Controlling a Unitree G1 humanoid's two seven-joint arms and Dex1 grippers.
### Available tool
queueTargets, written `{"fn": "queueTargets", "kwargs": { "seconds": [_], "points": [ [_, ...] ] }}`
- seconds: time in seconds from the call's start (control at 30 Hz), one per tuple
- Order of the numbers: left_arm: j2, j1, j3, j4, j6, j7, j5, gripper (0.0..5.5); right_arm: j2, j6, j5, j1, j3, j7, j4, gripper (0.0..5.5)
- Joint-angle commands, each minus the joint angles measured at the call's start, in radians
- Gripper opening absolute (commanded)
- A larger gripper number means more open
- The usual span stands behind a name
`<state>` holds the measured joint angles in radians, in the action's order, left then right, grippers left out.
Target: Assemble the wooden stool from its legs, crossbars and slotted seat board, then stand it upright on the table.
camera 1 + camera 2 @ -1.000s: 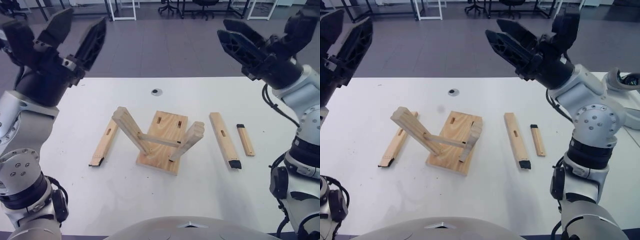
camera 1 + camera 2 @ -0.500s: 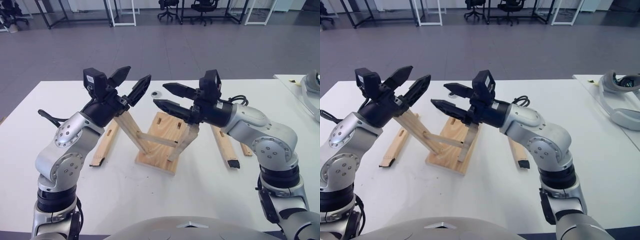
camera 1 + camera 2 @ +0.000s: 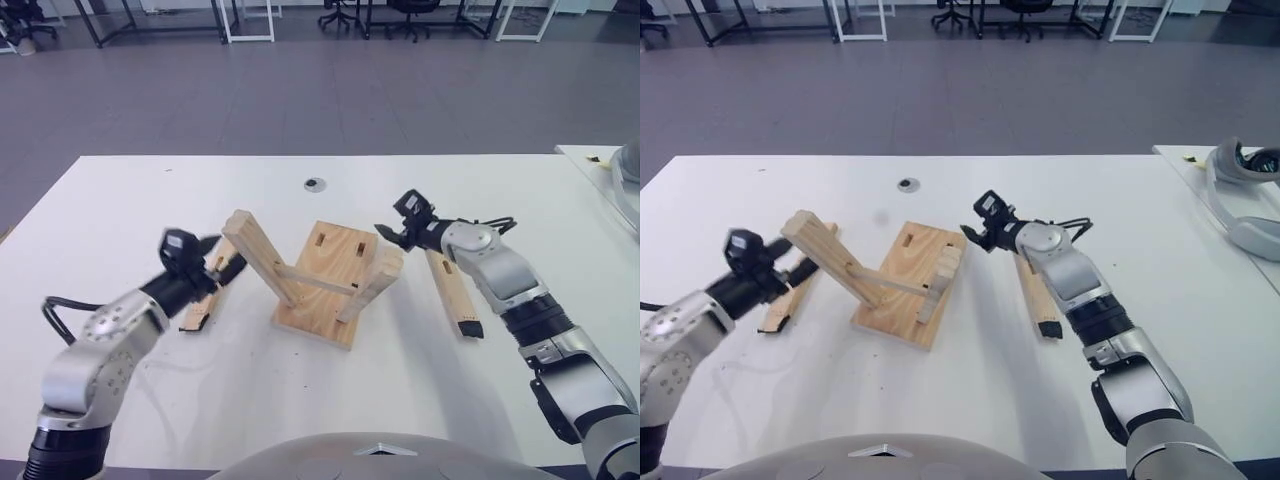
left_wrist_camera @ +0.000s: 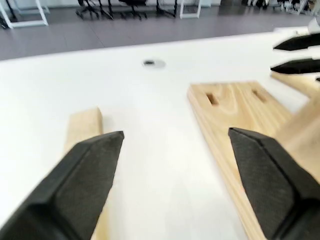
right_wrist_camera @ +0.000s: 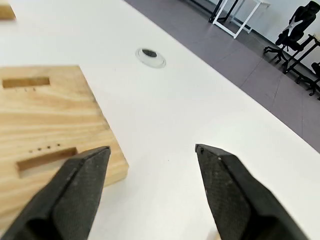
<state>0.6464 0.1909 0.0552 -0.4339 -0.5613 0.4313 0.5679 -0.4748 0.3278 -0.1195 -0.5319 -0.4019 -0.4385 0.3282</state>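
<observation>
Left end effector [image 4: 175, 135] is gaping at 9 o'clock of the mid-table seat board [image 3: 335, 250], right end effector [image 5: 152, 149] gaping at 2. You're likely risking toppling the leaning leg frame [image 3: 262, 255] if either brushes it.

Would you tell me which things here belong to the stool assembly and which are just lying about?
Belong to the job:
- pale wooden slotted seat board
- two wooden legs joined by a thin crossbar, resting on it
- loose wooden leg on its left
- loose wooden leg on its right

Just lying about:
- round grey grommet in the white table
- white headset off to the right
</observation>
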Motion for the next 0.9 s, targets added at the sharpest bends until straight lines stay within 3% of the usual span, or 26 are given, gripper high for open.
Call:
{"fn": "queueTargets", "kwargs": {
  "seconds": [0.03,0.23,0.47,0.7,0.9],
  "points": [
    [0.044,0.024,-0.007,-0.049,-0.025,0.036,-0.047,3.85,0.136,-0.193,0.066,-0.137,0.029,0.02,0.285,3.18],
    [0.037,0.054,-0.022,-0.167,-0.082,0.052,-0.029,3.85,0.254,-0.362,0.173,-0.264,0.04,0.056,0.583,3.18],
    [-0.103,-0.002,-0.075,-0.134,-0.108,0.016,-0.007,3.85,0.315,-0.384,0.288,-0.362,0.058,0.173,0.836,3.18],
    [0.025,0.144,-0.054,-0.267,-0.119,0.15,0.007,3.85,0.341,-0.369,0.361,-0.356,0.045,0.097,0.934,3.18],
    [-0.153,-0.029,-0.121,-0.141,-0.099,0.028,-0.037,3.85,0.367,-0.366,0.386,-0.349,0.049,0.071,0.936,3.18]
  ]
}}
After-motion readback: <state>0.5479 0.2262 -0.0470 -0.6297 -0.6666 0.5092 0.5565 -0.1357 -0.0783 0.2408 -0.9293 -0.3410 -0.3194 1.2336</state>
